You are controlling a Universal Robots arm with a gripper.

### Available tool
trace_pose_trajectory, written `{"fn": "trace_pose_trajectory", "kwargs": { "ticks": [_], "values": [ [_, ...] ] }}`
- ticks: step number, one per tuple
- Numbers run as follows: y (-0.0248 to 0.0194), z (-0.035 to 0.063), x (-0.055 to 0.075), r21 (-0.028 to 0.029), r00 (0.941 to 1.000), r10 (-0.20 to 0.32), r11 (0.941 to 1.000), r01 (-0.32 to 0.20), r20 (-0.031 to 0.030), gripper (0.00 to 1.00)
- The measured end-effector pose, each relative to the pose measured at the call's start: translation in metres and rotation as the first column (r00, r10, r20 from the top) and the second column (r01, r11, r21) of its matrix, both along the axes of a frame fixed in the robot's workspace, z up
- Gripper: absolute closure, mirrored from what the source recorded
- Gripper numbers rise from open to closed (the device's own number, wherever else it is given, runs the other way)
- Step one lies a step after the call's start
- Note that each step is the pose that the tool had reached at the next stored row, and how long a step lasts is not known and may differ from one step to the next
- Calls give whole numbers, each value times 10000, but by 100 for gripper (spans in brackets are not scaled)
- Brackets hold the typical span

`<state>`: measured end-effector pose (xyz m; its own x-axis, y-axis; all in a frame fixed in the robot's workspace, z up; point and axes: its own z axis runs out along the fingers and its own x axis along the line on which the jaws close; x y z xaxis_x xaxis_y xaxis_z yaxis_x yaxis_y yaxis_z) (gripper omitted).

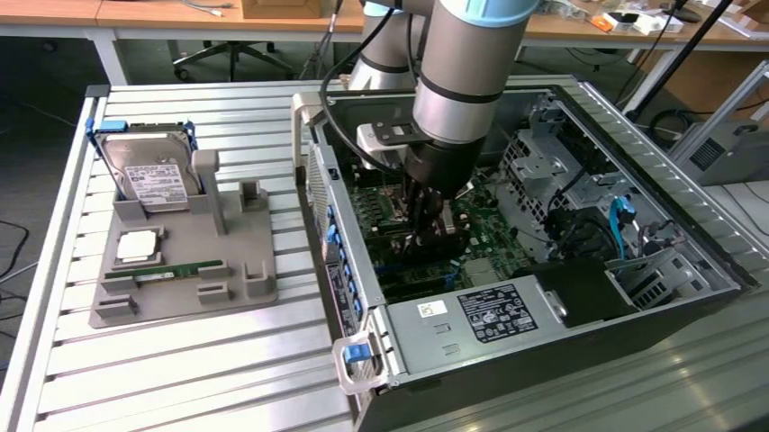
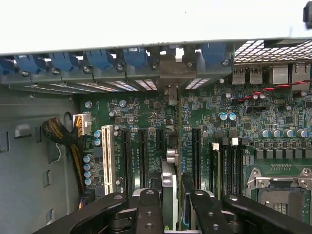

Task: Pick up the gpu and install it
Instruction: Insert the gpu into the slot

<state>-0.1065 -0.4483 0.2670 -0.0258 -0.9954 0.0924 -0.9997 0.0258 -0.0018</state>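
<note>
In the wrist view the gpu (image 2: pixel 179 146) stands edge-on between my fingers (image 2: pixel 148 207), a thin dark card running down the motherboard among the black expansion slots (image 2: pixel 143 156). Its silvery bracket end (image 2: pixel 174 73) meets the case's rear slot openings under the blue latches (image 2: pixel 100 58). My gripper (image 2: pixel 174 210) is shut on the card's near end. In the exterior view the gripper (image 1: pixel 430 232) reaches straight down inside the open computer case (image 1: pixel 673 225), low over the green motherboard (image 1: pixel 481 238). Whether the card's edge is seated in a slot cannot be told.
On the exterior view's left a grey holder (image 1: pixel 240 270) carries a silver hard drive (image 1: pixel 150 175) and a green RAM stick (image 1: pixel 180 269). The power supply (image 1: pixel 481 315) fills the case's near end, and drive cages (image 1: pixel 541 171) line its far side. A CPU socket (image 2: pixel 278 192) and a cable bundle (image 2: pixel 61 134) flank the slots.
</note>
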Motion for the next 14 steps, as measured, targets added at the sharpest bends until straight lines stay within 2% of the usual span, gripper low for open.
{"fn": "trace_pose_trajectory", "kwargs": {
  "ticks": [3, 14],
  "values": [
    [1, 0, 0, 55, 10000, -1, 10000, 1, 1, 73],
    [-5, 0, 24, 58, 10000, -4, 10000, 4, 1, 73]
  ]
}}
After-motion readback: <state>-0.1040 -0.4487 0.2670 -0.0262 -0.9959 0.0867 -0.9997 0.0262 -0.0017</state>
